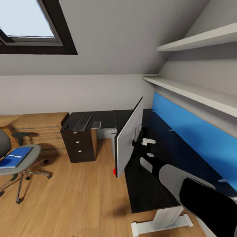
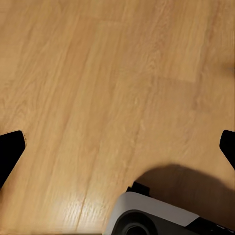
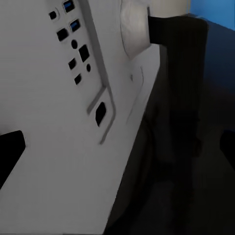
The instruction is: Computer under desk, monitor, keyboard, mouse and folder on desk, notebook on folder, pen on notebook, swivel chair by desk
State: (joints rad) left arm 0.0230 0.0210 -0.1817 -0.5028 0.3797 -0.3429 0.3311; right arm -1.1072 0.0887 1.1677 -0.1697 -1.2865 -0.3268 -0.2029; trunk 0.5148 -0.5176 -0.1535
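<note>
A black L-shaped counter (image 1: 144,184) with a bright blue back panel runs from the frame's centre to the lower right, beneath two white wall shelves (image 1: 197,39). The monitor (image 1: 129,141) stands on it at frame centre, turned so its pale grey back faces the camera, and it is upright.

The right arm reaches up from the lower right toward the monitor's stand. In the right wrist view the right hand (image 3: 117,147) sits close behind the panel, by its port cut-outs and black stand arm; both dark fingertips sit at the frame edges, spread wide, gripping nothing. The left hand (image 2: 117,147) points at bare wooden floor, fingers likewise wide apart and empty.

The keyboard (image 1: 82,122), slim and black, lies on the counter's far wing left of centre above silver-knobbed drawers, with the small grey notebook (image 1: 96,124) just beside it. At the left edge, the blue folder (image 1: 14,157) rests flat on the grey upholstered swivel chair (image 1: 24,164), which has a chrome star base.

Risk, as a judgement: the monitor looks tall, thin and near the counter's edge, so a push high on the smooth back panel could tip it to the floor. Gripping the narrow stand seems safer, though the slick plastic may slip.
</note>
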